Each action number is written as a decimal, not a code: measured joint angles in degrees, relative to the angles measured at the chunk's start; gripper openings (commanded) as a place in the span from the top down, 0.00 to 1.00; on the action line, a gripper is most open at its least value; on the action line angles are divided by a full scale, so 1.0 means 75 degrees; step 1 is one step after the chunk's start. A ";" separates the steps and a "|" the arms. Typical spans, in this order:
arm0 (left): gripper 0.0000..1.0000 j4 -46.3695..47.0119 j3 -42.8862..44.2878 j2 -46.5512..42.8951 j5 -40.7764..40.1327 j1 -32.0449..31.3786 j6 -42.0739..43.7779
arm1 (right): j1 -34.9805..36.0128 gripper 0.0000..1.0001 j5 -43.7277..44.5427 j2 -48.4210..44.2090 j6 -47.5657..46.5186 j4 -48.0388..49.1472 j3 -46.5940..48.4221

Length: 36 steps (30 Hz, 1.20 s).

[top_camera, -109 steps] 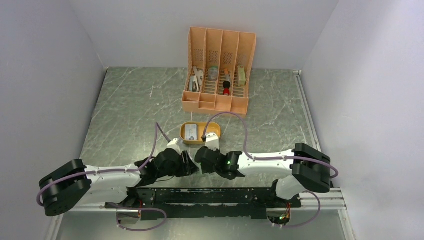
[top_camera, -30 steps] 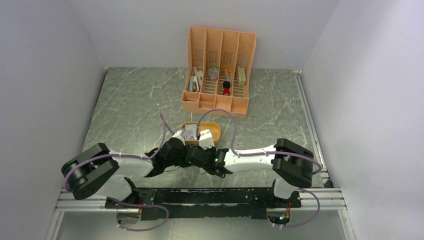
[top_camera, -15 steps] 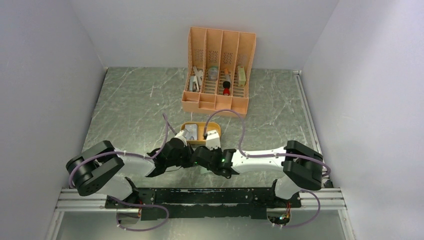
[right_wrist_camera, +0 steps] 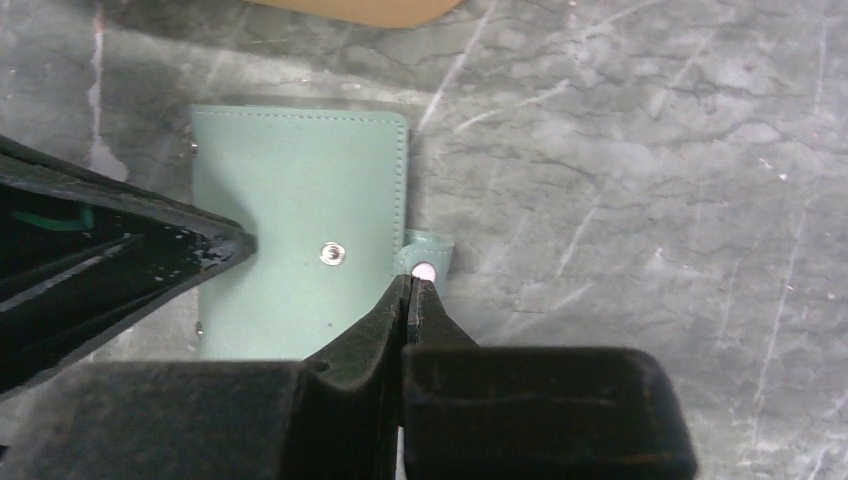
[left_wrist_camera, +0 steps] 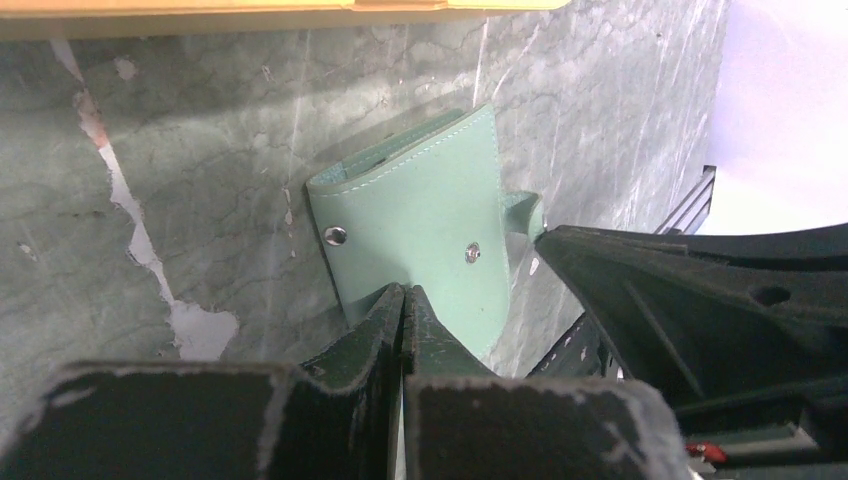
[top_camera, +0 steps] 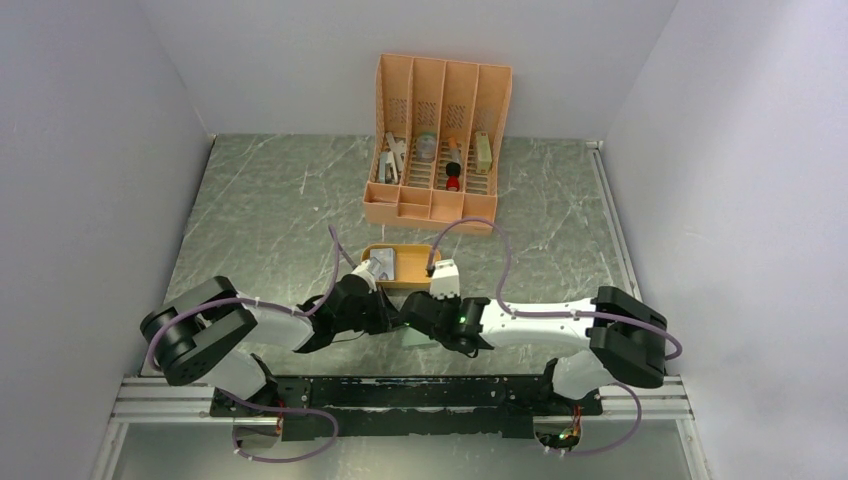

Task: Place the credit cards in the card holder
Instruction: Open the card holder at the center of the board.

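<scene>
Both pressed together: left hand [left_wrist_camera: 403,292], right hand [right_wrist_camera: 410,282], over card holder [right_wrist_camera: 300,180]; orange tray [top_camera: 415,262] just behind.

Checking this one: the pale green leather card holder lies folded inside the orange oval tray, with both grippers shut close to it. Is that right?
Not quite. The pale green leather card holder lies folded on the grey marble table, outside the orange oval tray, as the right wrist view shows. The rest holds: the left gripper and the right gripper are both shut close to it.
</scene>
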 measured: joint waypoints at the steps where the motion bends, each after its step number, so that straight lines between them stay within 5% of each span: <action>1: 0.95 0.0000 0.0000 0.0000 0.0003 0.0000 0.0017 | -0.0038 0.96 -0.0006 -0.0096 0.0055 -0.0041 -0.0070; 8: 0.95 -0.0029 0.0017 -0.0009 0.0023 0.0000 0.0137 | -0.0242 0.51 -0.0149 -0.0970 0.0326 -0.0239 -0.0583; 13: 0.95 -0.0044 0.0026 -0.0017 0.0026 0.0000 0.0178 | -0.0259 0.38 -0.0370 -0.1550 0.0283 -0.0204 -0.0685; 26: 0.95 -0.0076 0.0029 -0.0041 0.0029 0.0000 0.0195 | -0.0793 0.39 -0.1177 -0.0705 -0.0189 0.0606 -0.0487; 36: 0.95 -0.0137 0.0029 -0.0087 0.0026 0.0000 0.0213 | -0.1343 0.70 -0.1346 -0.0446 -0.0420 0.0729 -0.0507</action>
